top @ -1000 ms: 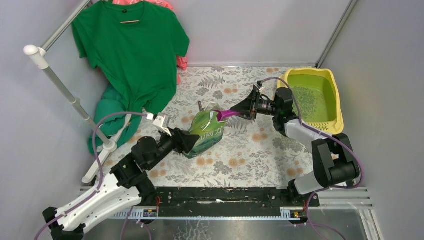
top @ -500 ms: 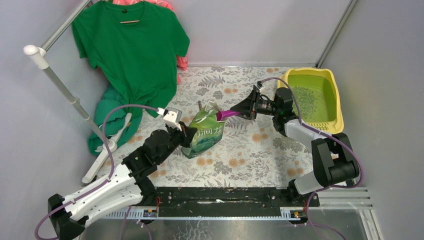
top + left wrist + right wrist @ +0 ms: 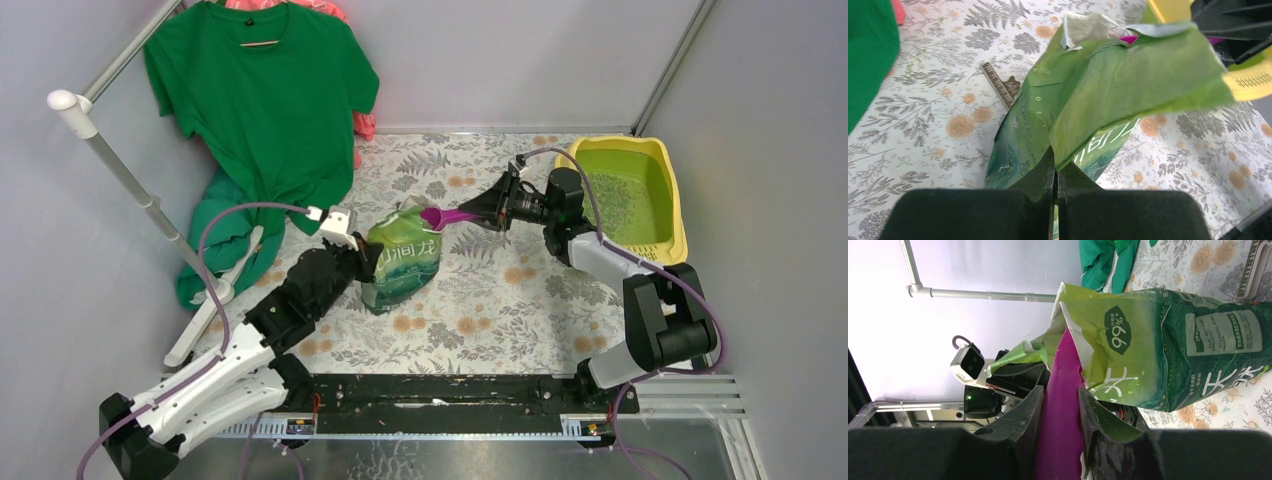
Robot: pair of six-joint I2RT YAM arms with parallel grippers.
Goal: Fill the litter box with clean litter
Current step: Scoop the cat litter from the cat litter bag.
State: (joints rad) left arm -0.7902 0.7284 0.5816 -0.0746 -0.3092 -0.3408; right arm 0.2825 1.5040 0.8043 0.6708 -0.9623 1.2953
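The yellow litter box (image 3: 681, 212) stands at the far right, with a scatter of green clean litter (image 3: 612, 203) on its floor. A glossy green bag (image 3: 404, 259) stands mid-table. My left gripper (image 3: 362, 262) is shut on a flap at the bag's open top (image 3: 1056, 167). My right gripper (image 3: 484, 211) is shut on the handle of a purple scoop (image 3: 446, 216), whose head sits at the bag's mouth. In the right wrist view the scoop (image 3: 1060, 360) runs from between the fingers (image 3: 1060, 392) into the bag (image 3: 1158, 350). What the scoop holds is hidden.
A green T-shirt (image 3: 262, 95) hangs on a white rack (image 3: 128, 178) at the back left, over a heap of green cloth (image 3: 226, 232). A small brown toothed strip (image 3: 1002, 90) lies beside the bag. Grey walls close in on three sides.
My left gripper closed on the bag's top flap. The right gripper moved the scoop slightly toward the bag's opening.
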